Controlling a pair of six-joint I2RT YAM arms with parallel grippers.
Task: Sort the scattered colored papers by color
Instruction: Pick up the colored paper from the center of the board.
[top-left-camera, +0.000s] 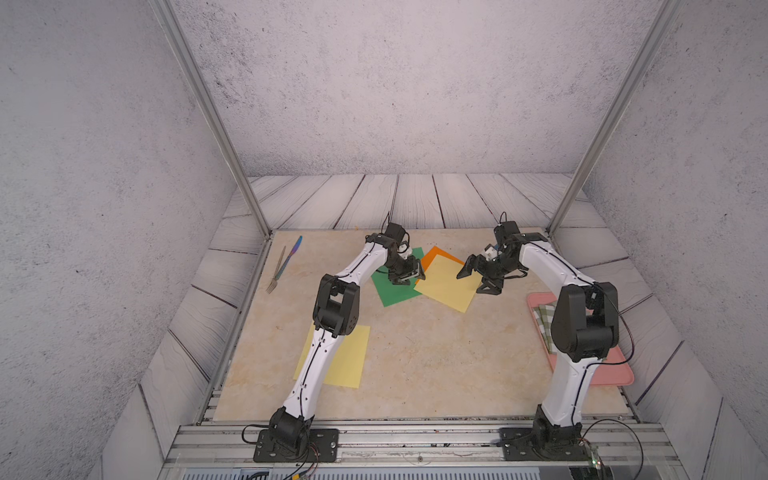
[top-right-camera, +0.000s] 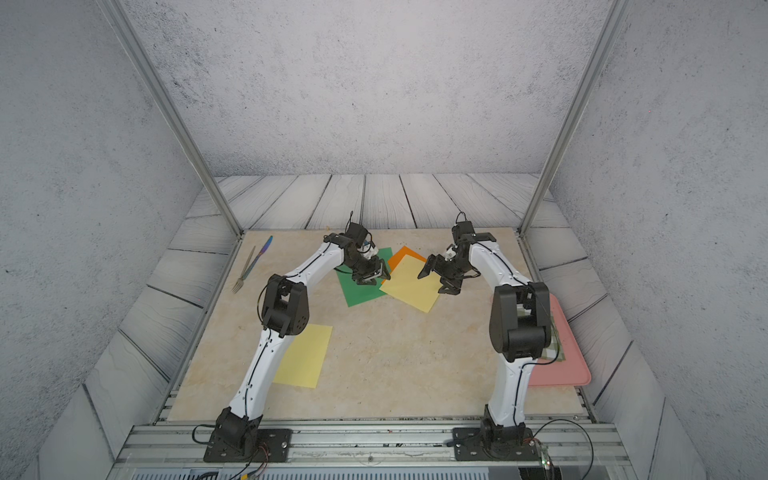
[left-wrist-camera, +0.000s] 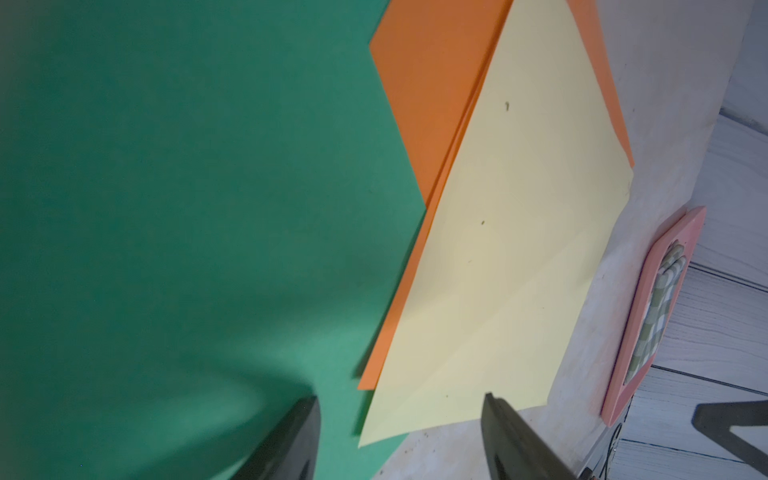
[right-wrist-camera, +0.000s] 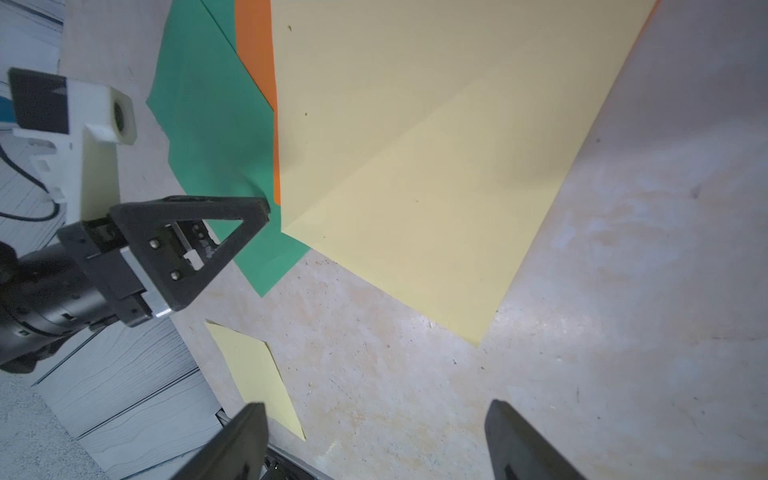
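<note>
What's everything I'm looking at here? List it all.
yellow paper: 2, pale yellow, one topping the middle pile, one front left
green paper: at least 1, green, middle pile
orange paper: at least 1, orange, under the yellow
fork: 1, metal, far left
knife: 1, bluish, beside fork
tray: 1, pink, right side
cloth: 1, green-white checked, on tray
table: 1, beige, underneath
left arm, right arm: 2, white-black, front rail
left fingers: black, open, over green paper
right fingers: black, open, beside pile
</note>
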